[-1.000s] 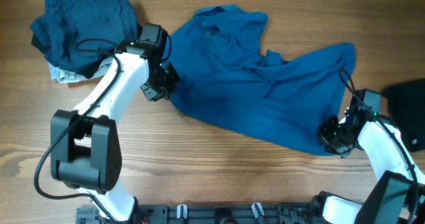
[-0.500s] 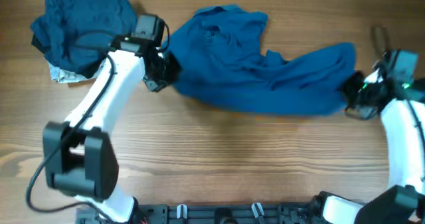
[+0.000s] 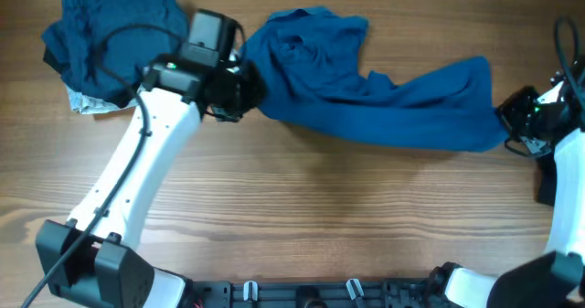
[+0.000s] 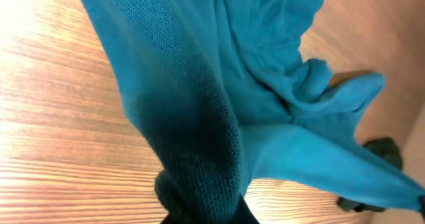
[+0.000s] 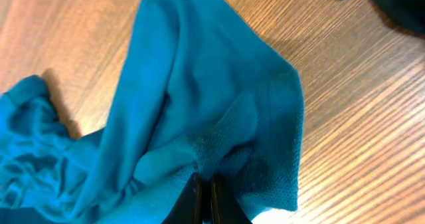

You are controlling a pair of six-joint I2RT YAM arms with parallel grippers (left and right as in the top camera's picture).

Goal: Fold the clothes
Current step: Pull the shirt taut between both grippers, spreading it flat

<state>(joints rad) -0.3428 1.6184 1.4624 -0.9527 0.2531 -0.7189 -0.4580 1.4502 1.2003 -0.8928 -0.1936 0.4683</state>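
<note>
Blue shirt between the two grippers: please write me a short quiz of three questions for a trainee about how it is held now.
1. True or false: the blue shirt lies folded in a neat square.
2. Fill in: the ___ gripper is nearer the dark clothes pile.
3. What is the right gripper shut on? A) an edge of the blue shirt; B) the dark clothes pile; C) nothing.

Key:
1. False: it hangs stretched and wrinkled between both grippers.
2. Left: the left gripper is beside the pile.
3. A.
</note>
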